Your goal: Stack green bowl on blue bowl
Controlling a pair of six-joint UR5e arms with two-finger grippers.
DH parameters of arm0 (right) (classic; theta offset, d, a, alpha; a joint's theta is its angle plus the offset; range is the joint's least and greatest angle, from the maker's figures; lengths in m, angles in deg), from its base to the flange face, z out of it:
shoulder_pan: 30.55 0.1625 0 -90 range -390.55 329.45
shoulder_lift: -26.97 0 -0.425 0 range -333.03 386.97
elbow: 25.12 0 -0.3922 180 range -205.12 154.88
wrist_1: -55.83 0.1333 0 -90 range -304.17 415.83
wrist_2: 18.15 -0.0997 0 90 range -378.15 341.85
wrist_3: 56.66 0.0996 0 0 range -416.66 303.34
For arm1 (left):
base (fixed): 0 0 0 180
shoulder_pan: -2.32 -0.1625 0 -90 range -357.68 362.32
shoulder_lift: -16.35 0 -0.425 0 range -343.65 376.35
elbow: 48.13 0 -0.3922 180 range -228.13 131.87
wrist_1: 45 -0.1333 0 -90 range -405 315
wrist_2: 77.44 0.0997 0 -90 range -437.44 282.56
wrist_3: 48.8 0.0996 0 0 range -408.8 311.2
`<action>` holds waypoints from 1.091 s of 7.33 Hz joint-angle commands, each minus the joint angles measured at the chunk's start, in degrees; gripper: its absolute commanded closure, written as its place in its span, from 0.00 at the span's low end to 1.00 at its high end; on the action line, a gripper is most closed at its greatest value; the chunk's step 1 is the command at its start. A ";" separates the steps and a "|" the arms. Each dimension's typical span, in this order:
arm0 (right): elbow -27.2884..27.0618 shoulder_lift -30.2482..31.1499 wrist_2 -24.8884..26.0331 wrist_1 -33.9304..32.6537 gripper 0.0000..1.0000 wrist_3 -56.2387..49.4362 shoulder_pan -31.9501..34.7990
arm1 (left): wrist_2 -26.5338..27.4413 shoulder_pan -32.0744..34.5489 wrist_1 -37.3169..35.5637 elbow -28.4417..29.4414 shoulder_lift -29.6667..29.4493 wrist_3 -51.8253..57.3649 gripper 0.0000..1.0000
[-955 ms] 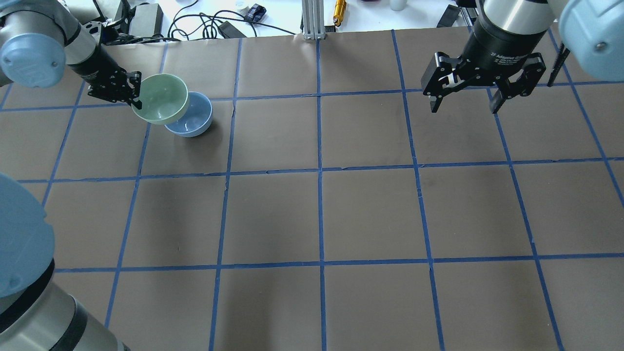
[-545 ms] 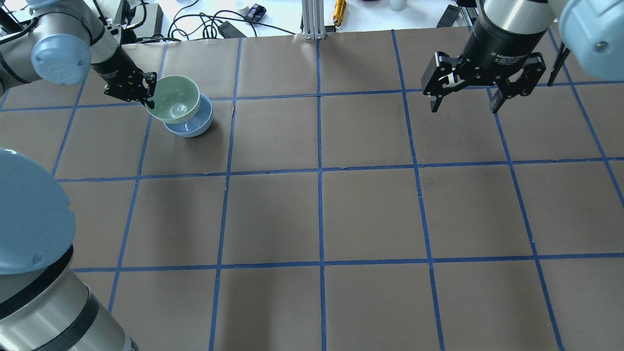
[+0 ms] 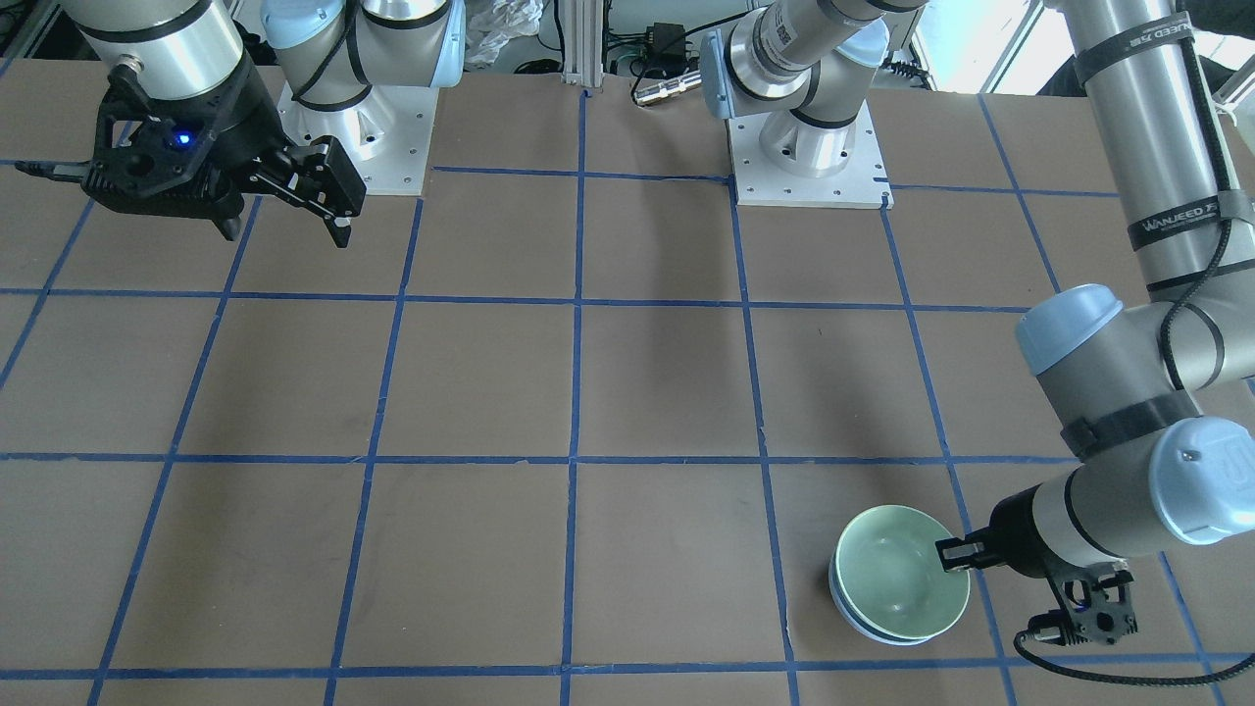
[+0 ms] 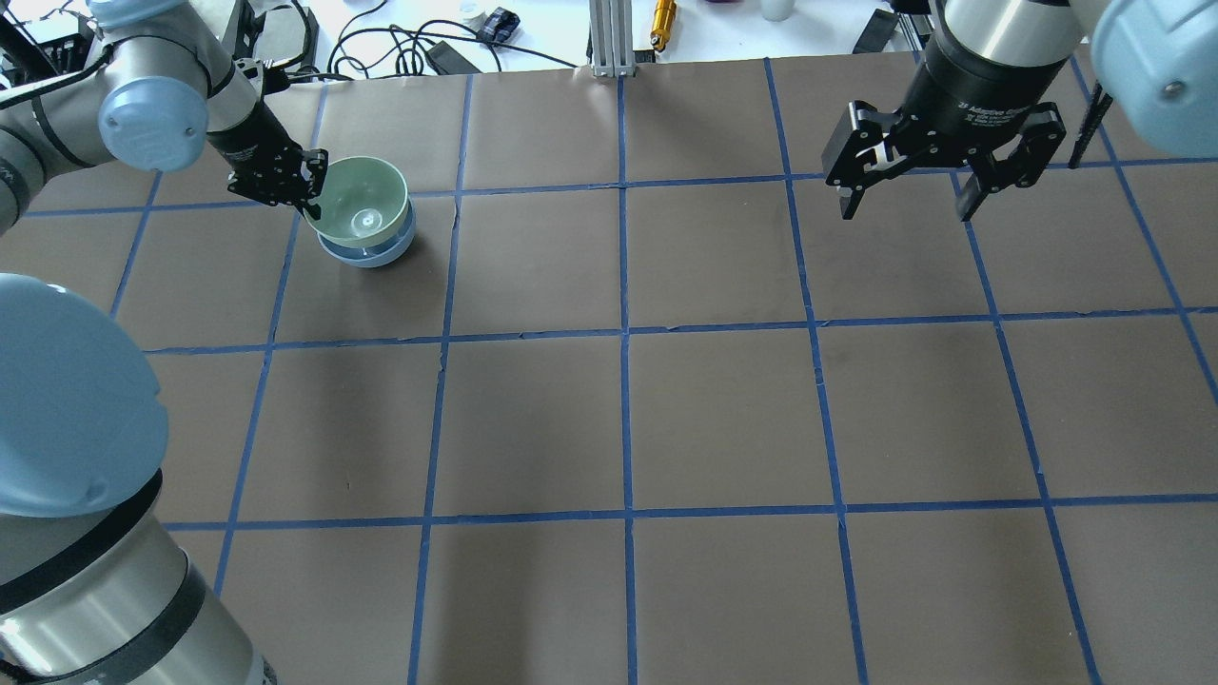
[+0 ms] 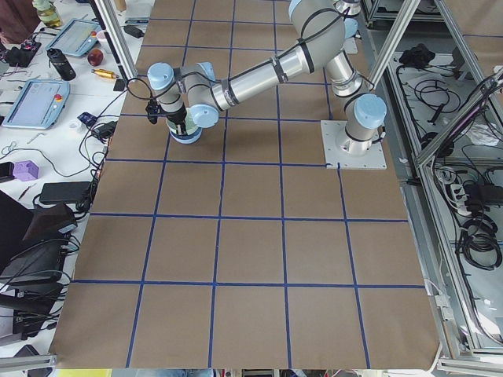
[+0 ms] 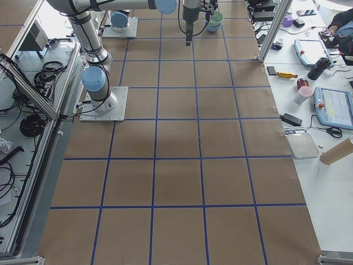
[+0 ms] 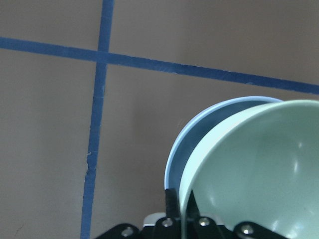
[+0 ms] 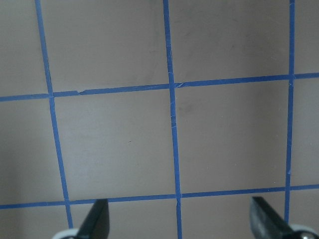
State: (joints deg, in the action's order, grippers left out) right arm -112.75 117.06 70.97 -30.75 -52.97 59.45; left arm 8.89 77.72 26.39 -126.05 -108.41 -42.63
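Note:
The green bowl (image 4: 363,200) sits upright inside the blue bowl (image 4: 366,253) at the table's far left; only a rim strip of the blue one shows. My left gripper (image 4: 311,196) is shut on the green bowl's left rim. The front view shows the green bowl (image 3: 900,580), the blue bowl's edge (image 3: 855,613) and the left gripper (image 3: 956,554) on the rim. The left wrist view shows the green bowl (image 7: 259,169) tilted slightly within the blue bowl (image 7: 199,139). My right gripper (image 4: 909,198) is open and empty, hovering at the far right.
The table (image 4: 618,409) is covered in brown paper with a blue tape grid. Cables, a power brick and an aluminium post (image 4: 609,38) lie beyond the far edge. The right gripper (image 3: 279,211) hangs above the table in the front view.
My left gripper carried the green bowl to the right and down, from beside the blue bowl to nested in it. The right arm has not moved.

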 commanded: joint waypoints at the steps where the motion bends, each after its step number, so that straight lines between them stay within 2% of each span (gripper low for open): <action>1: 0.00 0.00 0.00 0.00 0.00 0.00 0.00 | 0.07 0.09 -0.02 -0.49 0.13 1.29 0.21; 3: 0.00 0.00 0.00 0.00 0.00 0.00 0.00 | 1.89 0.35 1.03 -0.31 3.10 2.36 0.00; 6: 0.00 0.00 0.00 0.00 0.00 0.00 0.00 | 2.61 8.23 9.71 -0.57 12.84 -0.17 0.00; 8: 0.00 0.00 0.00 0.00 0.00 0.00 0.00 | 2.53 13.52 10.78 -1.53 20.92 -5.80 0.00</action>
State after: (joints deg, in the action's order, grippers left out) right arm -112.75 117.06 70.97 -30.75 -52.97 59.45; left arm 11.42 87.92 35.97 -126.96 -92.51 -45.69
